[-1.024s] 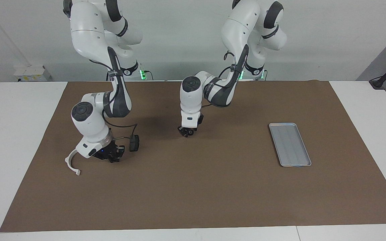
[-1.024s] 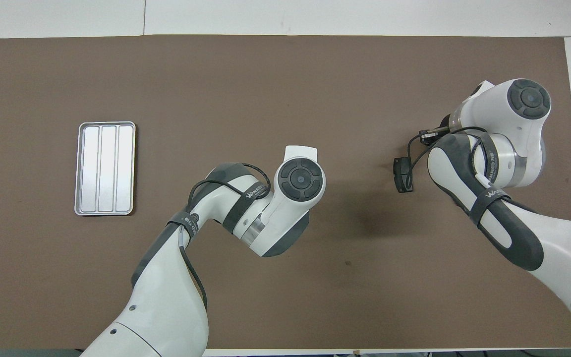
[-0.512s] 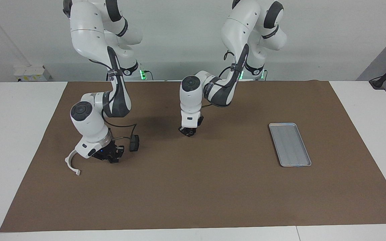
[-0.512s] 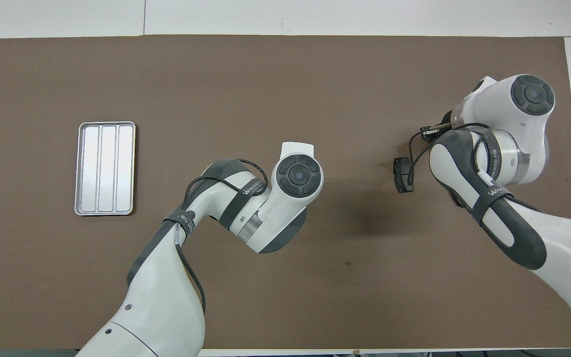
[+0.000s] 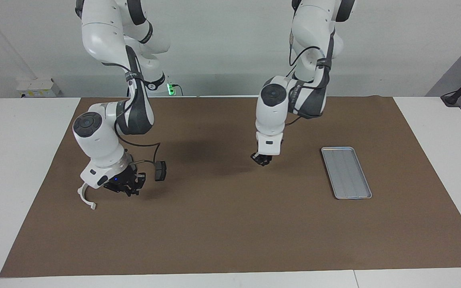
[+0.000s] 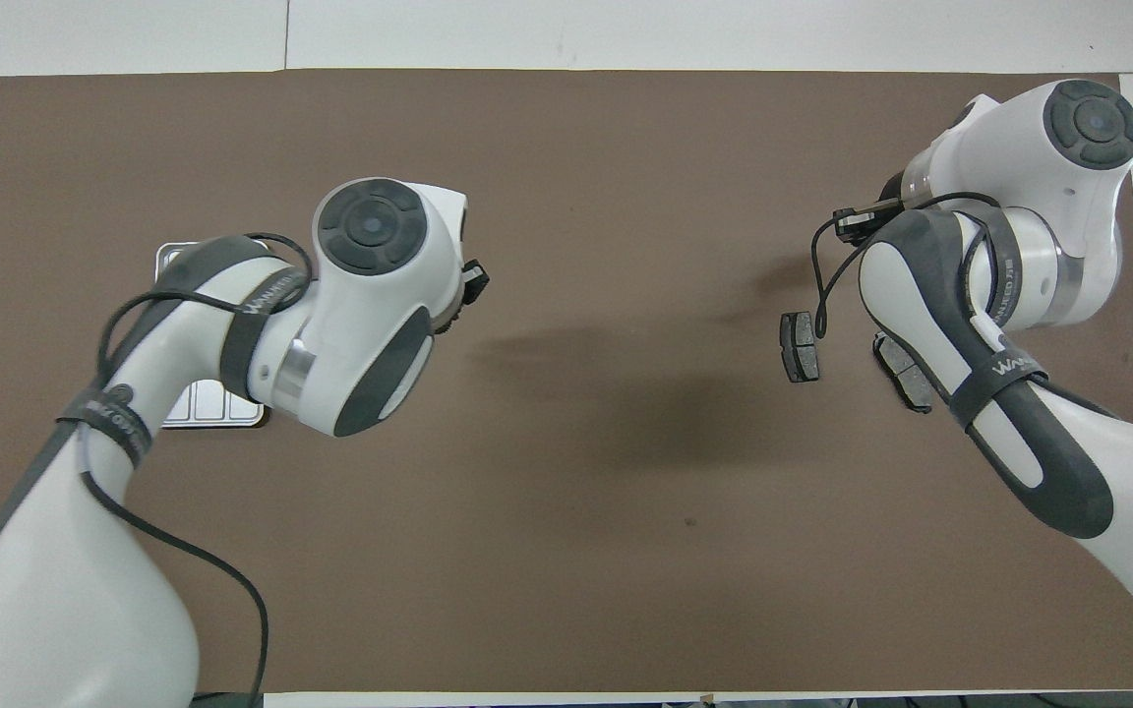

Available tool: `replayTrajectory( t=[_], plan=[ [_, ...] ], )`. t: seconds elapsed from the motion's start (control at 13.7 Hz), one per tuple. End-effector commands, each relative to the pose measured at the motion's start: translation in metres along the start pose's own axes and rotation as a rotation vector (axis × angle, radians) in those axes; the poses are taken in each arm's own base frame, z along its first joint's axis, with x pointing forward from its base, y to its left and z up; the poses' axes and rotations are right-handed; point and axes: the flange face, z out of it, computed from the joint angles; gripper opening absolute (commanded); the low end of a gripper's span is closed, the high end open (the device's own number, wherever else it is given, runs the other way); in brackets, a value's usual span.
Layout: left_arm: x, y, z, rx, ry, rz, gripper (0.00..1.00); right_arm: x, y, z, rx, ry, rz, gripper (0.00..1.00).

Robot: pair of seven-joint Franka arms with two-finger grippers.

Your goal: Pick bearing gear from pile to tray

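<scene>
Two end effectors: the left end effector [image 5: 261, 159] hangs over bare mat between the pile and the tray [image 5: 346, 172]. The right end effector [image 5: 125, 187] sits low over the pile. Whether either is apart, together or clamped on a part cannot be told.
Bearing gear: not made out. A dark speck at the left tips may be it.
Pile: toward the right arm's end. A brake pad [image 5: 160, 171] lies nearer the robots, a white half-ring [image 5: 85, 198] farther.
Risk, carry: a weak pinch on so small a part could likely drop it short of the tray's rim.
Risk, pile: the low right end effector and its dangling cable might nudge the brake pad.
Surface: white, under a brown mat [image 5: 230, 232].
Room: plain pale wall.
</scene>
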Motion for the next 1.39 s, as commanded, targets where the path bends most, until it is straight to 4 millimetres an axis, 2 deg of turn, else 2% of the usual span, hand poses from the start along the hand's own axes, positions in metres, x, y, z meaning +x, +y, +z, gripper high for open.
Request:
replayTrajectory(
  t=[0.0,0.15,0.29,0.44,0.51,0.59,0.73,1.02,1.17,1.32],
  plan=[
    [0.039,-0.064,0.000,0.023,-0.023,0.125,0.00,-0.002,-0.077,-0.028,0.033,0.004,0.067,0.00],
    [0.079,-0.103,0.005,0.026,-0.036,0.226,0.00,-0.007,-0.141,-0.042,0.025,-0.016,0.105,0.00],
    [0.119,-0.153,0.013,0.016,-0.045,0.328,0.00,-0.026,-0.209,-0.043,0.028,-0.034,0.128,0.00],
    [0.144,-0.187,0.018,0.000,-0.056,0.418,0.00,-0.054,-0.271,-0.041,0.024,-0.053,0.160,0.00],
    [0.148,-0.197,0.020,-0.001,-0.057,0.451,0.00,-0.065,-0.295,-0.037,0.023,-0.062,0.169,0.00],
    [0.149,-0.205,0.025,-0.006,-0.049,0.479,0.00,-0.075,-0.309,-0.028,0.020,-0.072,0.174,0.00],
    [0.138,-0.217,0.043,-0.016,-0.028,0.484,0.00,-0.093,-0.342,-0.007,0.015,-0.088,0.177,0.00],
    [0.124,-0.230,0.062,-0.009,-0.058,0.532,0.00,-0.099,-0.353,0.027,0.032,-0.073,0.192,0.00],
    [0.123,-0.237,0.066,-0.010,-0.068,0.551,0.00,-0.104,-0.360,0.042,0.034,-0.075,0.183,0.00],
    [0.130,-0.257,0.081,-0.063,-0.055,0.514,0.00,-0.107,-0.359,0.056,0.045,-0.062,0.182,0.00]
  ],
)
